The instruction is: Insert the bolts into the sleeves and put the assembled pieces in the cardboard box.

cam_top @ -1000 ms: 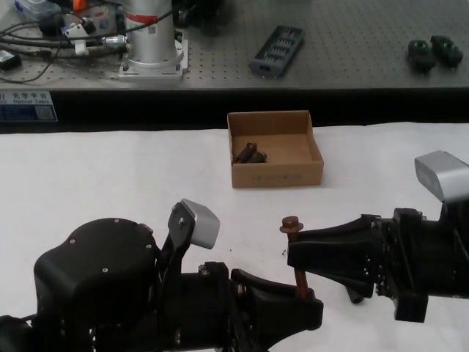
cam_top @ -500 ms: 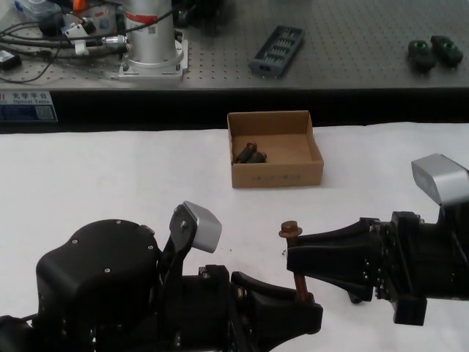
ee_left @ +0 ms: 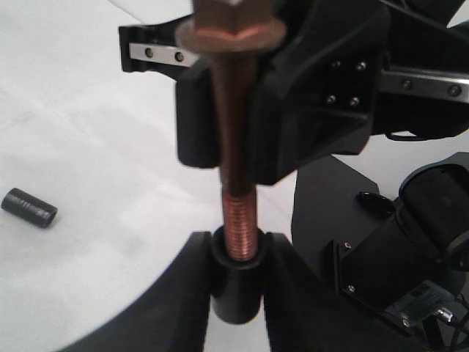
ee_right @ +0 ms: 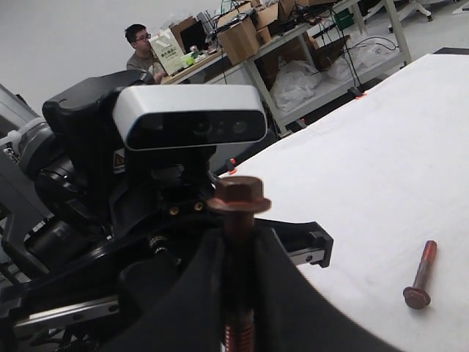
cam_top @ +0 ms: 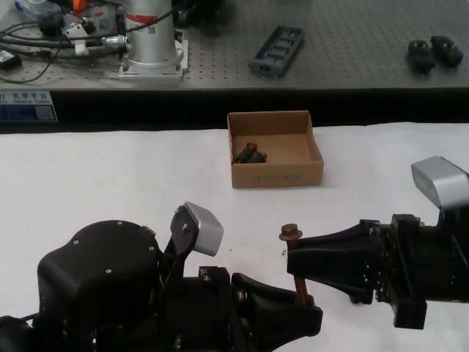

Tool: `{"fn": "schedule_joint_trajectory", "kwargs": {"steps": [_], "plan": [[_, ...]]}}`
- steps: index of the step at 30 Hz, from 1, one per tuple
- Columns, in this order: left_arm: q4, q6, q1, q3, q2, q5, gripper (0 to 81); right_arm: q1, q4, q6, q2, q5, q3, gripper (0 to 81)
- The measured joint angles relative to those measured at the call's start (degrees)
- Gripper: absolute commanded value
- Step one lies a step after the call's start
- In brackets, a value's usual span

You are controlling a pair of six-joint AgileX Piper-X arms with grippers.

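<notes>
A copper bolt [ee_left: 236, 147] stands upright, head up, with my right gripper [ee_left: 293, 95] shut on its shank. Its threaded end sits in the mouth of a black sleeve [ee_left: 236, 293], which my left gripper [ee_left: 236, 257] holds shut from below. In the high view the bolt [cam_top: 293, 253] rises between the right gripper [cam_top: 294, 258] and the left gripper [cam_top: 304, 308] at the front of the white table. The right wrist view has the bolt [ee_right: 238, 220] between my right gripper [ee_right: 238, 257] fingers. The cardboard box [cam_top: 275, 174] stands at the back edge of the white table with two dark assembled pieces [cam_top: 250, 154] inside.
One loose black sleeve [ee_left: 29, 207] lies on the white table. A spare bolt [ee_right: 421, 275] lies on it too. Behind the table is a perforated bench with a metal post base [cam_top: 152, 44], cables, a black tray [cam_top: 277, 48] and two dark parts [cam_top: 435, 51].
My right gripper has come down a little with the bolt, bringing its tip into the sleeve. The left arm has barely shifted.
</notes>
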Motion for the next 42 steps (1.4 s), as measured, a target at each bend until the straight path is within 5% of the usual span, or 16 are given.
{"fn": "schedule_joint_trajectory", "kwargs": {"steps": [42], "plan": [[7.0,0.4,2.3,-0.8,-2.8,6.5,11.3,3.0,1.9,-2.4,0.0,-0.8,-0.2,2.2]]}}
